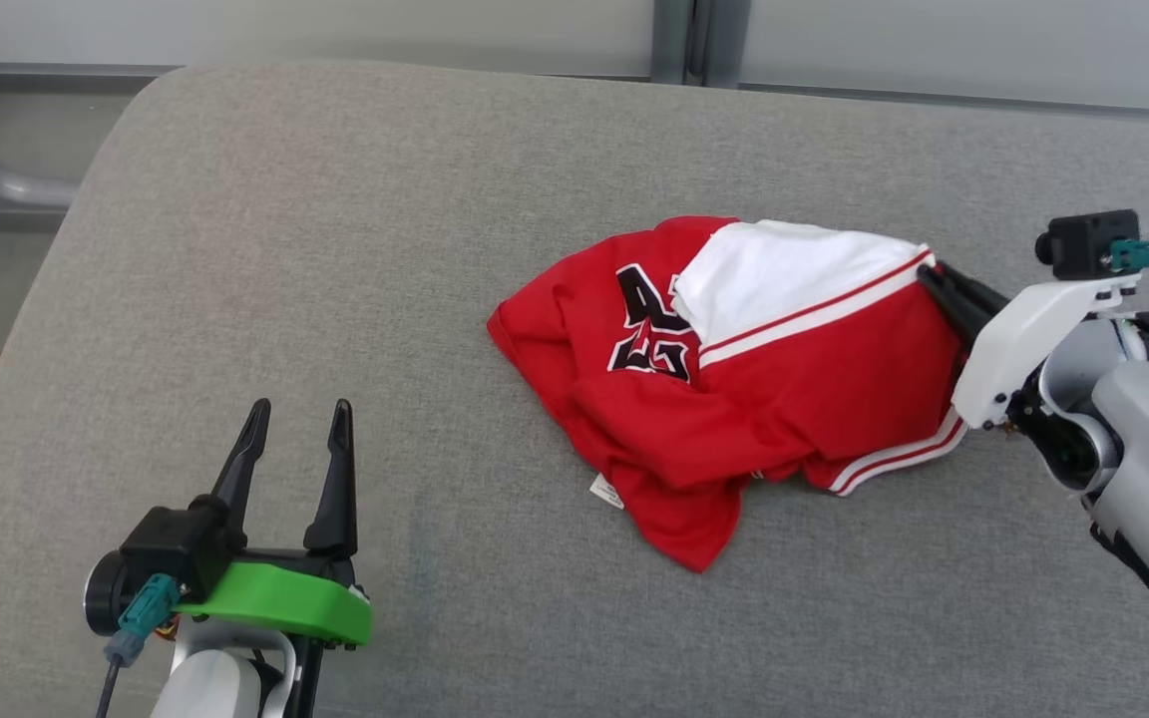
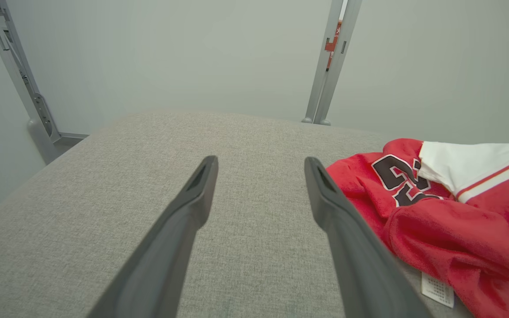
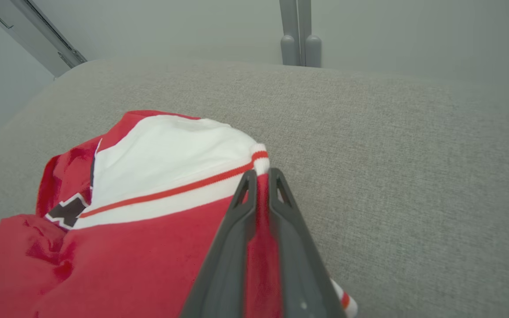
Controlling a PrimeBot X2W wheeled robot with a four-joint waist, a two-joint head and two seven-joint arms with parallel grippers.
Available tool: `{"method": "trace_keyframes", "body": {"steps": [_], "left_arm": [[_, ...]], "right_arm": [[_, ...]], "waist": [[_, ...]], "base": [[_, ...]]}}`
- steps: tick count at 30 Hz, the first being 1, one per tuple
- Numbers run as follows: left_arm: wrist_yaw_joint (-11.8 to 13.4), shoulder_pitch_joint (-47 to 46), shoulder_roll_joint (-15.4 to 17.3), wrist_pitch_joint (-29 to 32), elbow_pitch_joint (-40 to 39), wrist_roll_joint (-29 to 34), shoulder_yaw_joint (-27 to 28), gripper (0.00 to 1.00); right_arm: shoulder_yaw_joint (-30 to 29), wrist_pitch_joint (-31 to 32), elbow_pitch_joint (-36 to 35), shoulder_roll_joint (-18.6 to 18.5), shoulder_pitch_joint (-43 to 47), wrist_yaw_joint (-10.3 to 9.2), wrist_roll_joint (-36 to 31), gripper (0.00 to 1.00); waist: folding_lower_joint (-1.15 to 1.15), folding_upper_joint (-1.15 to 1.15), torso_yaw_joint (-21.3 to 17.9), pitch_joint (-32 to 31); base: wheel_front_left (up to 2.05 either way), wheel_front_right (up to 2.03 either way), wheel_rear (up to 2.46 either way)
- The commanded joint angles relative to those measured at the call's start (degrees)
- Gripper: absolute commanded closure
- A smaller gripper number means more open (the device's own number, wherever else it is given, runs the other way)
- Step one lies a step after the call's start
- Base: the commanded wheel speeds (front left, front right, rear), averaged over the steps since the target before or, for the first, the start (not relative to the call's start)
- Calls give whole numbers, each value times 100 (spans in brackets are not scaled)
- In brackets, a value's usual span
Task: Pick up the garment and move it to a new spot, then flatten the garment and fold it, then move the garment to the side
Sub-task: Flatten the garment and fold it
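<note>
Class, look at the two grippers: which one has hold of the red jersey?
The right gripper: it is clamped on the edge of the red jersey. The left gripper stands open, apart from it.

Soft, even, bright light in all three views, and I am seeing no glare. The garment (image 1: 784, 399) is throwing only a thin shadow along its near edge onto the surface (image 1: 335, 249). Wrist views are stretching toward their corners, tilting the posts (image 2: 329, 66).
</note>
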Motion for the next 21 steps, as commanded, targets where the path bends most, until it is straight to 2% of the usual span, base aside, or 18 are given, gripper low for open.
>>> {"method": "trace_keyframes", "body": {"steps": [1,7,12,17,21], "left_arm": [[-38,-35,42,0,-11,68,11,0],[-10,-171,72,19,-119,114,-51,0],[8,-335,60,21,-197,127,-100,0],[14,-487,23,11,-216,132,-140,0],[15,-548,-7,2,-148,123,-151,0]], "right_arm": [[-21,-120,7,-99,-122,-6,81,100],[-266,-498,74,-480,-677,-6,250,100],[-577,-830,473,-811,-1287,-6,115,100],[-778,-1178,1031,-943,-1850,-6,-83,100],[-793,-1397,1283,-903,-2188,-6,-261,100]], "waist": [[0,0,-149,-42],[0,0,-214,397],[0,0,-133,882],[0,0,8,1217],[0,0,79,1290]], "base": [[0,0,0],[0,0,0],[0,0,0],[0,0,0],[0,0,0]]}}
